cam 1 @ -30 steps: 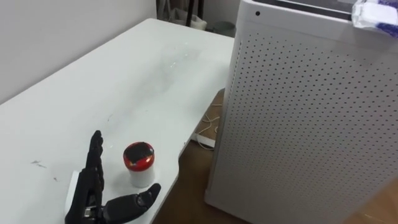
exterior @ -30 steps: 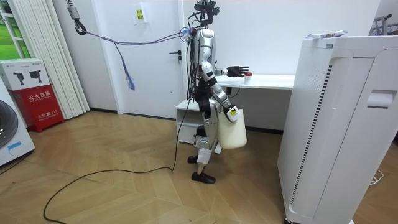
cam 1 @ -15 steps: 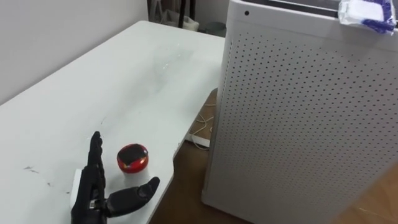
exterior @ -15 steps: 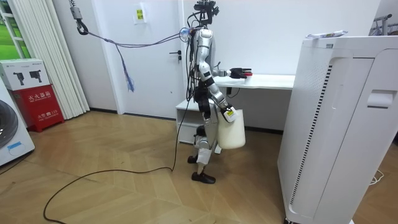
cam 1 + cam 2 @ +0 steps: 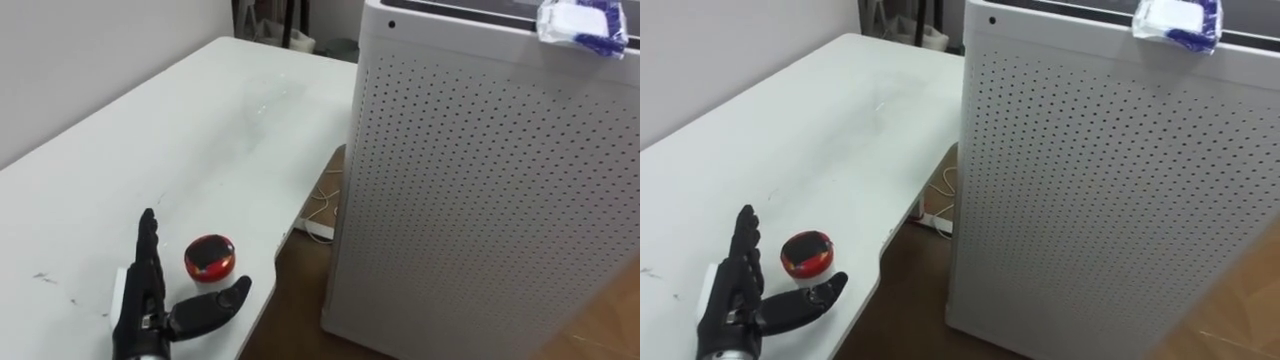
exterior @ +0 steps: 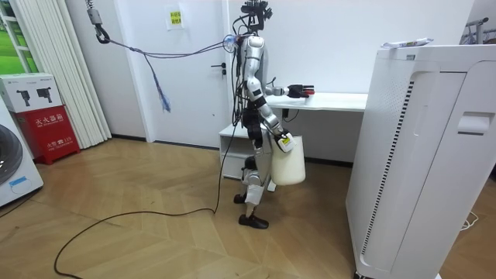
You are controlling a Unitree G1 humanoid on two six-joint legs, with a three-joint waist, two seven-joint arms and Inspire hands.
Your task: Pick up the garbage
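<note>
Garbage for this step looks to be the small red-topped container (image 5: 210,258), which sits on the white table (image 5: 200,120) close to the near edge, where the tabletop curves in. The left hand (image 5: 150,305) is spread wide about it. Its straight fingers (image 5: 148,250) lie just to the container's left and the thumb reaches across in front of it. Whether any part touches the container I cannot tell.

To do the grasp well, the hand should slide a little further forward so the container sits deep between thumb and fingers. Then it should close evenly from both sides. A one-sided push could roll or skid the container toward the edge just beside it and onto the floor. Lifting straight up before swinging away would also help.

In the room view the robot stands at the table's end with its left arm stretched over the top. The right hand (image 6: 280,140) hangs at its hip with a white pail (image 6: 288,163), though its grip is too small to judge. The pail is likely where the container should go.

A tall white perforated cabinet (image 5: 480,180) stands well to the right, with a blue-and-white packet (image 5: 578,25) on top
</note>
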